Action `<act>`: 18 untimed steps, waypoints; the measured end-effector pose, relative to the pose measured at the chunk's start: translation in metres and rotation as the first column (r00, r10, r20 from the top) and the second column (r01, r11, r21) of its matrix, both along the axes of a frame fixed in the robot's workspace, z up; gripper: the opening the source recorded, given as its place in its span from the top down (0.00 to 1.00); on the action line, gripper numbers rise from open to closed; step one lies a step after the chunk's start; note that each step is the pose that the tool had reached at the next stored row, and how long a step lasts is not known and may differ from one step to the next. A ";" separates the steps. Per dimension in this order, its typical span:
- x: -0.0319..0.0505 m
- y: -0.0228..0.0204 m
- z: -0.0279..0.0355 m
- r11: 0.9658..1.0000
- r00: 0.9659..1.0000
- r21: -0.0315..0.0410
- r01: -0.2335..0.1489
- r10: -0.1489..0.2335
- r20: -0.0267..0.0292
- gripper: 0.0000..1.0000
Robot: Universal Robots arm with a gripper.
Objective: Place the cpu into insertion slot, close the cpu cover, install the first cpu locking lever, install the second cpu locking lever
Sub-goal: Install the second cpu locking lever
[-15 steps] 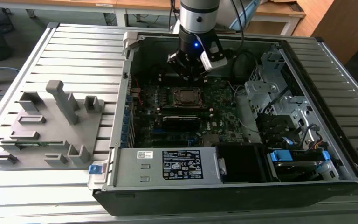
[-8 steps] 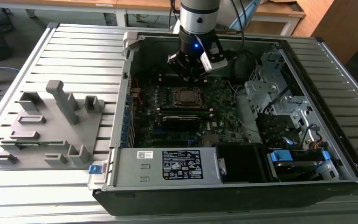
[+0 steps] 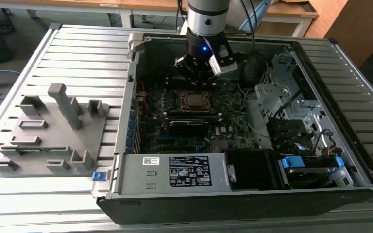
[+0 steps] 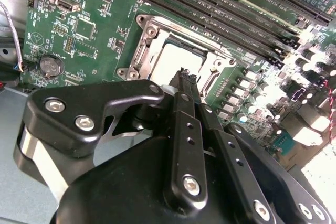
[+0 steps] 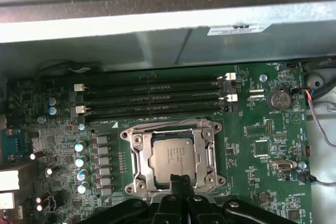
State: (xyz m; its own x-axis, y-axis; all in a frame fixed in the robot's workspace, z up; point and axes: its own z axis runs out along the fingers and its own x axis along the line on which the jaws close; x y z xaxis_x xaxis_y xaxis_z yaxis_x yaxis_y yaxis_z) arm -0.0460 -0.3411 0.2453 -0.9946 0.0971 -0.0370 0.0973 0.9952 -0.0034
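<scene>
The cpu [image 5: 172, 156], a dull grey square chip, lies in the insertion slot [image 4: 137, 59] on the green motherboard. The silver cpu cover [image 5: 140, 153] lies flat around it, and the chip shows through its window. A thin wire lever [image 5: 163, 124] runs along the socket's side nearest the memory slots. My gripper [image 5: 178, 179] hangs just above the socket's edge, shut with nothing between its black fingers [image 4: 181, 93]. In the exterior view the gripper [image 3: 196, 83] is inside the open case, right over the cpu [image 3: 194, 100].
Long black memory slots [image 5: 152, 98] run beside the socket. The case wall [image 3: 134, 73] and drive cage [image 3: 283, 97] hem in the board. A labelled power supply [image 3: 186, 171] sits at the front. A grey fixture plate [image 3: 50, 131] lies on the slatted table at the exterior view's left.
</scene>
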 end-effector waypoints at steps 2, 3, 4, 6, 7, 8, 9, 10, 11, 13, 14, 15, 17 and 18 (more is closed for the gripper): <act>0.0000 -0.0018 0.0000 1.000 1.000 0.000 0.000 0.000 0.000 0.90; 0.0000 -0.0028 0.0000 1.000 1.000 0.000 0.000 0.000 0.000 0.90; 0.0000 -0.0036 0.0000 1.000 1.000 0.000 0.000 0.000 0.000 0.90; 0.0000 -0.0046 -0.0001 1.000 1.000 0.000 0.000 0.000 0.000 0.90; 0.0000 -0.0046 -0.0001 1.000 1.000 0.000 0.000 0.000 0.000 0.90; 0.0000 -0.0046 -0.0001 1.000 1.000 0.000 0.000 0.000 0.000 0.90; 0.0000 -0.0047 -0.0001 1.000 1.000 0.000 0.000 0.000 0.000 0.90; 0.0000 -0.0048 0.0001 1.000 1.000 0.000 0.000 0.000 0.000 0.90; 0.0000 -0.0048 0.0001 1.000 1.000 0.000 0.000 0.000 0.000 0.90; 0.0000 -0.0048 0.0001 1.000 1.000 0.000 0.000 0.000 0.000 0.90; 0.0000 -0.0049 0.0002 1.000 1.000 0.000 0.000 0.000 0.000 0.90; 0.0001 -0.0054 0.0003 1.000 1.000 0.000 0.000 0.000 0.000 0.90; 0.0000 -0.0064 0.0002 1.000 1.000 0.000 0.000 0.000 0.000 0.90; 0.0000 -0.0074 0.0002 1.000 1.000 0.000 0.000 0.000 0.000 0.90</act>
